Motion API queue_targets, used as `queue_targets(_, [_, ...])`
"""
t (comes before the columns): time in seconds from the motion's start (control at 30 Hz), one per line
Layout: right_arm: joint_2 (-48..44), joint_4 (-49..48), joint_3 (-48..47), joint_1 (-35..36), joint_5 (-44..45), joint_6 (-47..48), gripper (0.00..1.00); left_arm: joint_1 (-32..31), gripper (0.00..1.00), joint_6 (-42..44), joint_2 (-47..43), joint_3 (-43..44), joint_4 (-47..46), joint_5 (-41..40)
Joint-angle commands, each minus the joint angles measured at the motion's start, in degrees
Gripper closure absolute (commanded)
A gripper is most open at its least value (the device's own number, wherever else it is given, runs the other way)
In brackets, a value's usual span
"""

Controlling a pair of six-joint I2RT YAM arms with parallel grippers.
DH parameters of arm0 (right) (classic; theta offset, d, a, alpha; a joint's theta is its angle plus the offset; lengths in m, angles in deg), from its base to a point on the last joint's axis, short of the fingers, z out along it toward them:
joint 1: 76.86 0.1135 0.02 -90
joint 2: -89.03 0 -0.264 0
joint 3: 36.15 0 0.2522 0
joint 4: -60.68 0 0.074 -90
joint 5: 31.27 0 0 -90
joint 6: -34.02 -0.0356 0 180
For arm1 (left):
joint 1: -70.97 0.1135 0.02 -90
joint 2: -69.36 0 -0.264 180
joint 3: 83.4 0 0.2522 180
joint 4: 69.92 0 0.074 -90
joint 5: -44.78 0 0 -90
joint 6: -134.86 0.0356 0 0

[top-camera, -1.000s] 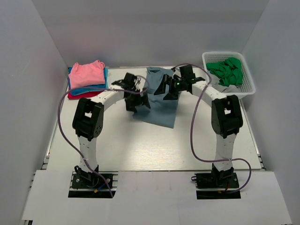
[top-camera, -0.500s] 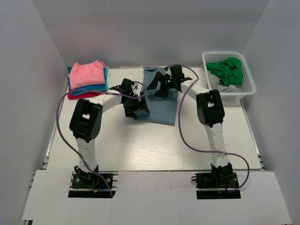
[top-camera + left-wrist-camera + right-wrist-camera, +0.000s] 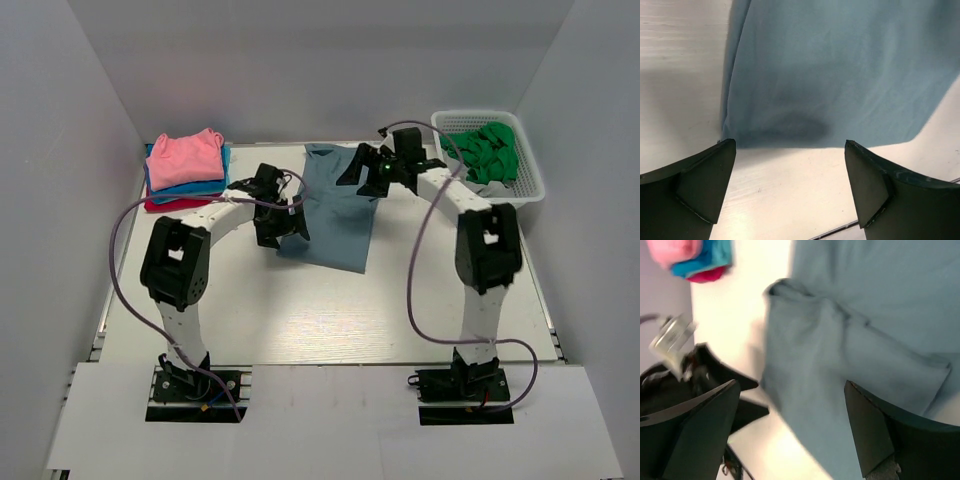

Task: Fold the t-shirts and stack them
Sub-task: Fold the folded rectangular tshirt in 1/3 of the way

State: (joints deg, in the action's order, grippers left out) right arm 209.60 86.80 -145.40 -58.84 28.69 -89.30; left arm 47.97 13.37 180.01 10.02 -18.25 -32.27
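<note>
- Table (image 3: 300, 310) was white, walled in on three sides, with both arms bolted at its near edge.
- Slate shirt (image 3: 340, 215) lay flat on the table at middle rear. It formed a long strip from the back edge toward the near side, slanting a little to the left. The right wrist view, which was blurred, showed soft folds and a doubled layer along one side.
- Basket (image 3: 530, 185) was white mesh and stood at the far right corner, well apart from the slate shirt, with green cloth (image 3: 485, 150) heaped inside.
- Stack sat at the far left corner, with the pink shirt (image 3: 185, 155) on top, the blue shirt (image 3: 195, 187) under it and the red shirt (image 3: 160, 203) at the bottom.
- Left gripper (image 3: 790, 144) was released, its jaws wide. It sat low at the slate shirt's left side near the near corner. Its fingers stood over bare table, with the shirt's hem just beyond them, and the cloth was not pinched.
- Right gripper (image 3: 791, 385) was released too, its jaws spread wide. It hung above the far part of the slate shirt, gripping no cloth.
</note>
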Motion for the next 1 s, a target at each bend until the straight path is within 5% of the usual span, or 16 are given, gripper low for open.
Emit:
queue_targets(0.0, [-13.2, 3.4, 9.0, 0.8, 3.2, 6.9, 0.1, -0.4, 0.0, 0.3, -7.9, 2.3, 1.0, -2.4])
queue_targets(0.33, [-29.1, 12.3, 34.8, 2.5, 0.2, 9.2, 0.1, 2.0, 0.0, -1.7, -6.5, -4.9, 2.8, -8.2])
queue_targets(0.5, [-28.5, 13.0, 37.6, 3.5, -0.4, 10.9, 0.1, 2.0, 0.0, -3.0, -5.9, -8.4, -1.6, -6.9])
queue_targets(0.67, [-24.6, 12.9, 37.0, 4.2, -0.6, 11.6, 0.1, 2.0, 0.19, -1.7, -4.0, -8.4, -2.3, -7.5])
queue_targets(0.97, [-18.5, 15.2, 34.0, 4.7, -0.7, 14.9, 0.1, 2.0, 0.35, -1.0, -2.2, -12.6, -5.7, -6.4])
